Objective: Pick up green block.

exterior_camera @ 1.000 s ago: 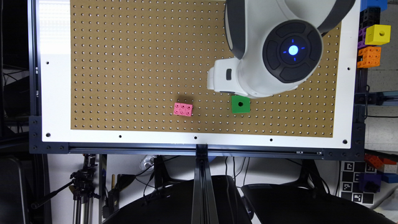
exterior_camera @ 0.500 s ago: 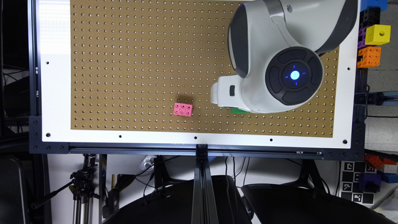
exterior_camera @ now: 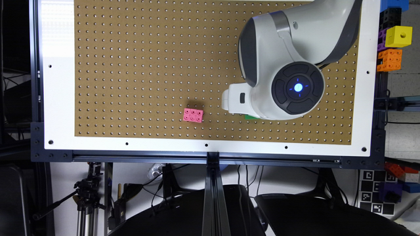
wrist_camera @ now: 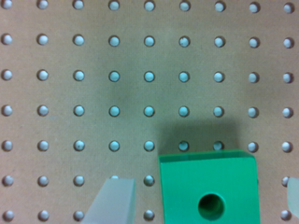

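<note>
Green block (wrist_camera: 208, 189) on pegboard (wrist_camera: 93, 93), between spread fingers of claw (wrist_camera: 205, 198), seemingly not yet touching

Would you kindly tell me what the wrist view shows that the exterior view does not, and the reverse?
The wrist view alone shows the green block's top face with its round hole, and the open tool with one finger on each side of the block, apart from it. The exterior view alone shows the pink brick toward its left, the yellow cube off the board at its right edge, and the arm's body covering most of the block. Both show the green block and the brown pegboard.
</note>
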Controlling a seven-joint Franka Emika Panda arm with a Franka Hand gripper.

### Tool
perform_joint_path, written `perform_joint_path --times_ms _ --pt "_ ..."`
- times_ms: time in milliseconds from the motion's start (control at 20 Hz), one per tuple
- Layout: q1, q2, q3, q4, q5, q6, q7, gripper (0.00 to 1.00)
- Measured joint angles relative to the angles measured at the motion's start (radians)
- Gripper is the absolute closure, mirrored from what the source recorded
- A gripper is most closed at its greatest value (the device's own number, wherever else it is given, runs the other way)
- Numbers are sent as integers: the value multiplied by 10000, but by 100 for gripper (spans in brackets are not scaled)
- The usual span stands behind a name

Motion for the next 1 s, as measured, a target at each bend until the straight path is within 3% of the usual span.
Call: perform_joint_path --times_ms 400,850,1000 --pt "0 151 0 257 0 0 0 0" --pt "1 1000 0 743 0 233 0 0" --pt "2 1087 0 776 0 236 0 0"
